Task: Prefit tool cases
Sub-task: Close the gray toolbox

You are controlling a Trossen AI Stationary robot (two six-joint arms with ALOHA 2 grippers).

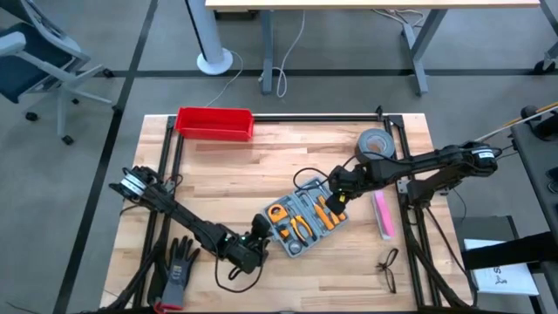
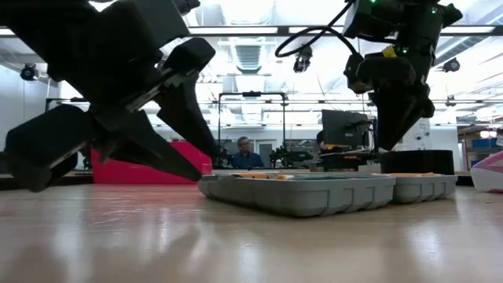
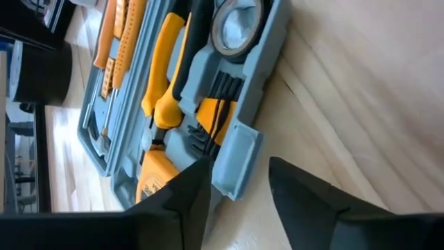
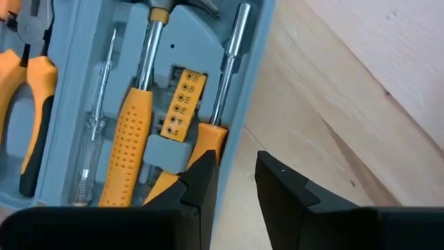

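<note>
Wooden table (image 1: pixel 261 174) in open workshop, tool case (image 1: pixel 305 222) lying open, both grippers parted, left gripper (image 1: pixel 260 228), right gripper (image 1: pixel 336 196).

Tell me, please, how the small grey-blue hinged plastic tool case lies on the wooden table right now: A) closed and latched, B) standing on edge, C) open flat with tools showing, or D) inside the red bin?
C: the tool case lies open, orange-handled tools visible in its slots.
</note>
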